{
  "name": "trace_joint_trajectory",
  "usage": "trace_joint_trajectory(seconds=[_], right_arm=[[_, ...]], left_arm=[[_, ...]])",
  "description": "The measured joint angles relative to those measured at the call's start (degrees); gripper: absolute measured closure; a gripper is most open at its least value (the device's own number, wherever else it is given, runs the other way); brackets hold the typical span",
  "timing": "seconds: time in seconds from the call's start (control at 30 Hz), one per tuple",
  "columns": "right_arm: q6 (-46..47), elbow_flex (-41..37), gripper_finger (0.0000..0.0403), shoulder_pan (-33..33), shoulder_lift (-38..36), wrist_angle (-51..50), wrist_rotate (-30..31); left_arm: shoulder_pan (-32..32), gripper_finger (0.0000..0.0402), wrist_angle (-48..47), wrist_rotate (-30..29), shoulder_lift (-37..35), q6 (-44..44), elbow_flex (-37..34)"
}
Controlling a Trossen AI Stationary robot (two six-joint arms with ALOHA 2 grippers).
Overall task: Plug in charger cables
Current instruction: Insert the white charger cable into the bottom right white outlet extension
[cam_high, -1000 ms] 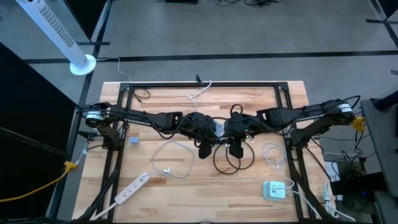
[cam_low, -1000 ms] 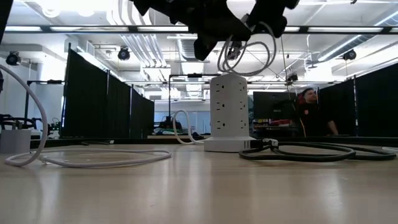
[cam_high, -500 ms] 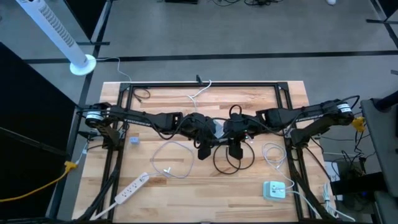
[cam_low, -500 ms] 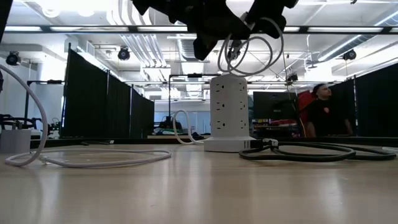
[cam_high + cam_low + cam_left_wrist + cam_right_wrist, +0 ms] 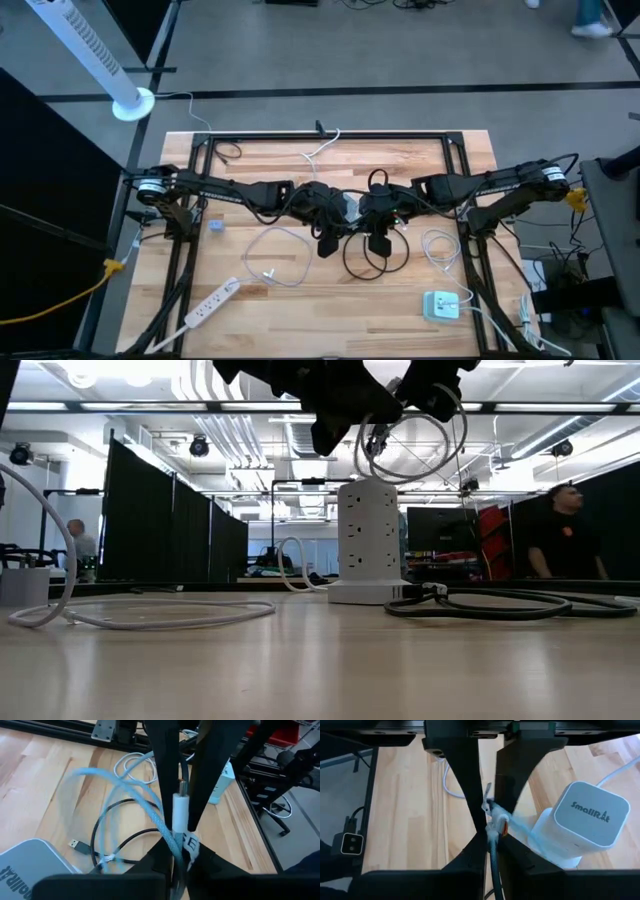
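- Right now both arms are meeting over the middle of the bench (image 5: 250,170), both holding the same end of a pale blue braided cable (image 5: 150,815) so that its plug can pass from the left tool to the right.
- The left tool (image 5: 181,827) is pinching shut on a white plug (image 5: 179,812), with its metal tip sticking out past the fingers, probably so the tip is free to enter a port.
- The right tool (image 5: 490,817) is closing tight on that same plug, a small one with an orange collar (image 5: 496,822); the tower sits just beside and below that tool.
- From the tools the cable is hanging in a loose loop (image 5: 405,445), just above the tower's top, which keeps the slack off the bench.
- Below the tools a black cable (image 5: 368,262) is lying in a coil on the wood, untouched, and white cables (image 5: 280,255) are lying farther out to either side, awaiting their turn, I would say.
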Motion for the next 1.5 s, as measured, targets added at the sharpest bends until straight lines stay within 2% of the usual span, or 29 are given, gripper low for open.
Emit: trace_joint_trajectory(seconds=[0.23, 0.4, 0.53, 0.63, 0.77, 0.93, 1.1, 1.23, 1.37, 1.5], right_arm=[[-1.05, 0.02, 0.0388, 0.0, -0.94, -1.45, 0.45], [-1.3, 0.02, 0.0388, 0.53, -4.4, -7.9, 0.84], [0.63, 0.02, 0.0388, 3.6, -8.7, -13.68, 1.07], [4.58, 0.04, 0.0388, 8.86, -11.54, -17.82, 2.79], [11.46, 0.04, 0.0388, 19.46, -13.35, -22.14, 5.85], [23.36, 0.04, 0.0388, 32.72, -12.94, -28.08, 10.91], [39.29, 0.04, 0.0388, 43.98, -10.9, -28.24, 13.77], [48.73, -0.16, 0.0388, 51.63, -7.67, -28.14, 17.19], [57.86, -0.57, 0.0388, 56.09, -4.19, -28.24, 17.45], [60.69, -0.57, 0.0388, 57.87, -1.46, -28.18, 15.64]], left_arm=[[0.0, 0.0328, -0.04, 0.08, -0.44, -2.58, 0.0], [-0.46, 0.0304, -0.82, 0.64, -2.18, -4.51, 0.0], [-1.1, 0.0289, -4.38, 0.37, -2.78, -5.78, 0.0], [-1.33, 0.0286, -6.48, -1.39, -2.8, -8.39, -0.43], [-2.1, 0.0291, -6.04, -7.98, -2.08, -11.44, -1.25], [-3.63, 0.0298, -0.48, -15.47, -0.15, -12.92, -1.27], [-4.97, 0.0295, 9.3, -15.89, 2.59, -12.94, -1.29], [-6.75, 0.0297, 11.69, -15.87, 3.8, -12.92, -1.29], [-9.86, 0.0298, 11.11, -15.89, 4.74, -12.95, -1.35], [-14.4, 0.0299, 10.86, -17.97, 5.92, -13.86, -1.65]])
